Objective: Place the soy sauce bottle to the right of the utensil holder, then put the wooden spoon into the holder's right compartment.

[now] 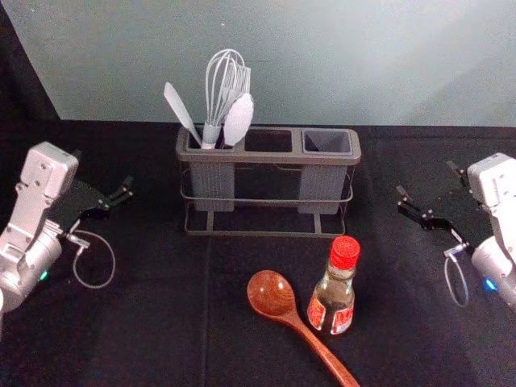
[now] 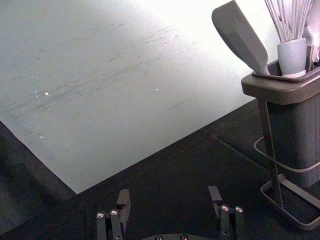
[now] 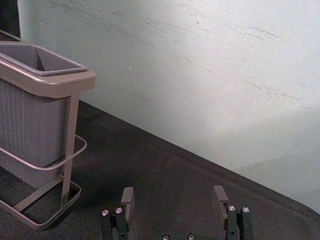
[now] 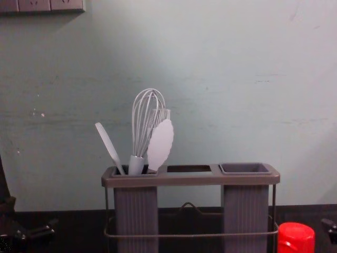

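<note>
Soy sauce bottle [image 1: 330, 300] stands beside the wooden spoon [image 1: 272, 295], left of and nearer than the right gripper [image 1: 426, 179], whose fingers are spread. The left gripper [image 1: 103, 172], also spread, is left of the utensil holder [image 1: 274, 158]. The spoon's handle is cut off (near edge, head view). The left compartment [image 1: 213, 187] holds a whisk [image 1: 211, 135] and pale utensils [image 1: 239, 121].

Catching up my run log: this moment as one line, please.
bottle: in front of holder | spoon: beside bottle | right compartment: empty | left gripper: open, holder's left | right gripper: open, holder's right
</note>
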Robot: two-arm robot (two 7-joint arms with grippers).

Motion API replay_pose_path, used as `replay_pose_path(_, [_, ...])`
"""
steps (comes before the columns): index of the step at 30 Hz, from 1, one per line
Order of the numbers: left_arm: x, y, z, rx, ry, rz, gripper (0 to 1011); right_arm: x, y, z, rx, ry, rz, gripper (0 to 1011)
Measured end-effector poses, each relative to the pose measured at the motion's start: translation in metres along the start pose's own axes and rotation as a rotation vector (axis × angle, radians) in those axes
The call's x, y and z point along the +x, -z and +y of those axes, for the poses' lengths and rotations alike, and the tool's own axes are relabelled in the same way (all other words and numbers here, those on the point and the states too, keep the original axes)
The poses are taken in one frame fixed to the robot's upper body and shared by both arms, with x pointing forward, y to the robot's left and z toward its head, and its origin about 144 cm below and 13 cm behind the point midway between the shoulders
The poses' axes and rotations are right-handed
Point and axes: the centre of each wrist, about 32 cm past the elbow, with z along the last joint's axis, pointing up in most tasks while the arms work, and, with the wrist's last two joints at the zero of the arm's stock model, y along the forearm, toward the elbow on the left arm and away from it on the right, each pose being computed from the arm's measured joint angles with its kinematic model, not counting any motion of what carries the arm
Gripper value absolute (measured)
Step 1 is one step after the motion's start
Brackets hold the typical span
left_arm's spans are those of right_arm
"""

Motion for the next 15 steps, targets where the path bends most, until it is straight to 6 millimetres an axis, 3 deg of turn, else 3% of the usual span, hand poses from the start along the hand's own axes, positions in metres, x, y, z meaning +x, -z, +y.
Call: replay_pose_path(15, [0.0,0.0,0.0,0.0,0.0,0.0,1011,0.0,0.0,0.0,0.0,0.0,0.0,1004])
